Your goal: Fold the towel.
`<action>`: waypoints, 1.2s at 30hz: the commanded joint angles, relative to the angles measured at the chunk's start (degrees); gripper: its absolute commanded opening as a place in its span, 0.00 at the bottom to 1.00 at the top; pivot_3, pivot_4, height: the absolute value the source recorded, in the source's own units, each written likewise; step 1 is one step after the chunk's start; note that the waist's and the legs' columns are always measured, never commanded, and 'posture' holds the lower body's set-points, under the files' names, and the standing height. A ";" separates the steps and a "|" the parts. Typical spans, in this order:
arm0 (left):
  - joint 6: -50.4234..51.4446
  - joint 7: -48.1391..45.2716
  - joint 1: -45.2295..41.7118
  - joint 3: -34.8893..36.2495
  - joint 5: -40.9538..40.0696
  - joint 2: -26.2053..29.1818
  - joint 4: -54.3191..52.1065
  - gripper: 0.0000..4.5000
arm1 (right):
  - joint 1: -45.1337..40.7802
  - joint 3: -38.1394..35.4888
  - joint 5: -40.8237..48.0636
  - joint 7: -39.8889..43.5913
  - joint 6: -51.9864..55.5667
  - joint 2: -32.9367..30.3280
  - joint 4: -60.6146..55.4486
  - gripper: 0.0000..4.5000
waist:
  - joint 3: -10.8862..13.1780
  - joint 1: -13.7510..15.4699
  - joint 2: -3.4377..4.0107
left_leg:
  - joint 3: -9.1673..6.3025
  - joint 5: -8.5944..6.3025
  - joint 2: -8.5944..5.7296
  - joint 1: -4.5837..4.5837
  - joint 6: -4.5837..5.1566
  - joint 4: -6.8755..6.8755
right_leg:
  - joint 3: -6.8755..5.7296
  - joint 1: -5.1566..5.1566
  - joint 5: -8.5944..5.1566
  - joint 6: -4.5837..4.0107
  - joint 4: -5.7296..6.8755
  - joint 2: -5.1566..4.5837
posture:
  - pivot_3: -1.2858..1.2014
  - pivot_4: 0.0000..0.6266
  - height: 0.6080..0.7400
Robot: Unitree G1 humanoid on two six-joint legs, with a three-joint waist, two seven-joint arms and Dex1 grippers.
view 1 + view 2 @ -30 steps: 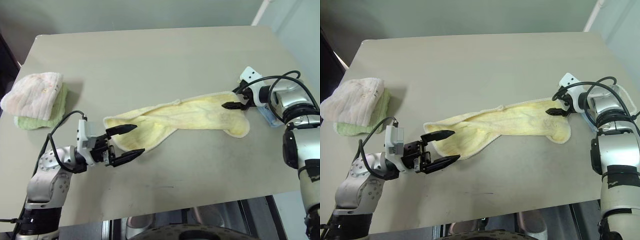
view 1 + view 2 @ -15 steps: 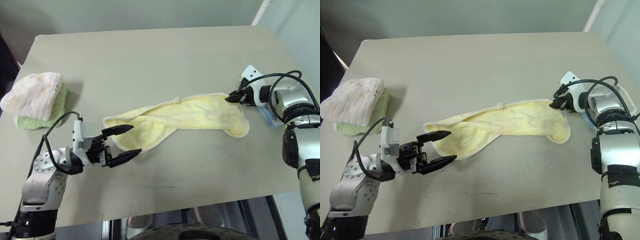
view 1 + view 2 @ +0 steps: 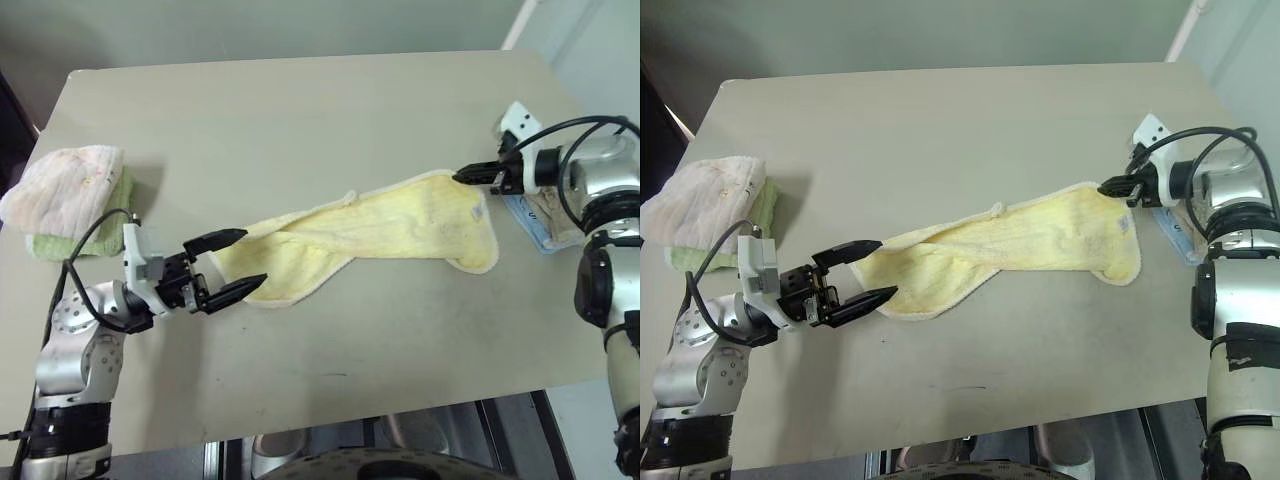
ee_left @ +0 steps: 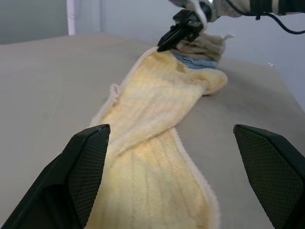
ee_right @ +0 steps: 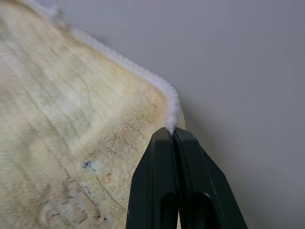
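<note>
The pale yellow towel (image 3: 380,228) lies stretched in a slant across the table, crumpled and partly doubled over at its left end. My right gripper (image 3: 463,177) is shut on the towel's far right corner by its cream hem (image 5: 170,114) and holds that corner a little above the table. At the other end my left gripper (image 3: 255,257) stands open and level. Its fingertips sit either side of the towel's left end, which runs away from between them in the left wrist view (image 4: 157,143).
A pinkish-white ribbed towel (image 3: 65,180) lies folded on a green one (image 3: 55,245) at the table's left edge. A blue-edged cloth item (image 3: 535,225) lies at the right edge below my right hand. The tan table (image 3: 300,110) stretches bare behind the towel.
My right gripper has shut on the towel's right corner and raised it, pulling the towel straighter. My left gripper has drawn slightly to the left, still open.
</note>
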 commanded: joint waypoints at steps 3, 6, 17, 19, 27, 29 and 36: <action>-10.14 -0.40 -4.24 1.52 4.15 -1.15 4.94 1.00 | 2.70 -3.69 5.94 4.21 -0.42 -2.72 -11.62 0.01 | -0.01 0.06 -0.01 | 0.00 0.01 0.00 -0.01 -0.02 0.02 | 0.00 0.01 0.00 0.00 -0.02 0.00 | 0.52 0.24 1.00; -12.93 -0.73 -5.56 1.77 5.98 -0.36 7.99 1.00 | 6.58 -5.24 9.31 4.59 3.39 -3.18 -21.20 0.01 | 0.00 -0.11 -0.01 | 0.00 0.05 -0.01 -0.02 -0.08 0.05 | 0.00 0.03 0.00 0.00 -0.05 0.00 | 0.52 0.24 1.00; -24.11 -2.69 -12.31 0.24 12.40 1.26 23.78 1.00 | 20.64 -8.17 16.58 -1.24 15.78 -6.39 -51.63 0.01 | 0.00 -0.38 0.00 | -0.01 0.15 0.01 -0.04 -0.14 0.10 | -0.01 0.02 0.01 0.02 -0.01 0.02 | 0.52 0.24 1.00; -24.69 -3.22 -13.69 -0.62 13.39 1.33 26.04 1.00 | 21.57 -8.29 17.24 -2.00 16.63 -7.09 -53.68 0.01 | 0.00 -0.38 -0.01 | -0.01 0.16 0.01 -0.04 -0.11 0.12 | -0.01 0.02 0.02 0.02 0.00 0.02 | 0.52 0.24 1.00; -26.06 -8.39 -19.96 -5.21 16.54 2.70 34.30 1.00 | 22.59 -7.77 18.67 -3.42 17.83 -8.66 -56.26 0.01 | 0.00 -0.38 -0.01 | -0.01 0.18 0.00 -0.08 -0.08 0.17 | -0.01 0.01 0.06 0.06 -0.01 0.02 | 0.52 0.24 1.00; -26.48 -10.16 -21.68 -6.20 17.18 3.37 36.50 1.00 | 22.59 -7.66 18.77 -3.52 17.81 -8.97 -56.34 0.01 | 0.00 -0.32 -0.01 | -0.02 0.18 0.00 -0.12 -0.08 0.16 | -0.02 -0.02 0.06 0.07 -0.02 0.02 | 0.52 0.24 1.00; -31.45 -12.62 -25.59 -8.51 20.42 4.57 42.53 0.57 | 23.25 -7.48 19.24 -4.02 18.15 -9.65 -57.18 0.00 | 0.00 -0.27 0.00 | -0.01 0.18 0.00 -0.17 -0.08 0.16 | -0.01 -0.04 0.08 0.12 -0.07 0.02 | 0.52 0.24 1.00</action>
